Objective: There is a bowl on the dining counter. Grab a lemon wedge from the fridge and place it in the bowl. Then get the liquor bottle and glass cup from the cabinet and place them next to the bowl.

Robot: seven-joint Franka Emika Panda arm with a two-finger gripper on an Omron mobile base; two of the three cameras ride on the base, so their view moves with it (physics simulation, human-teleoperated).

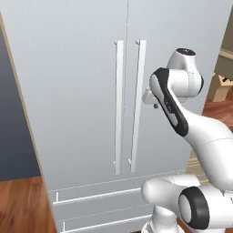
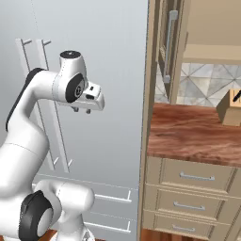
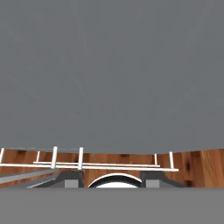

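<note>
Task is at its start, by my reading: the fridge (image 1: 86, 91) stands fully closed, both long white handles (image 1: 119, 107) side by side at the door seam, two drawers below, so the lemon wedge is presumably inside, unseen; the bowl, bottle and cup steps all remain. The gripper (image 2: 82, 110) hangs in front of the right-hand door, pointing downward, near the handles but apart from them; it holds nothing, and the fingers (image 2: 75, 109) look slightly apart, though too small to be sure. Right of the fridge: a short wood-grain worktop (image 2: 188, 134) over beige drawers (image 2: 195, 176), a tan knife block (image 2: 230, 108), tiled backsplash. Floor is reddish wood.
</note>
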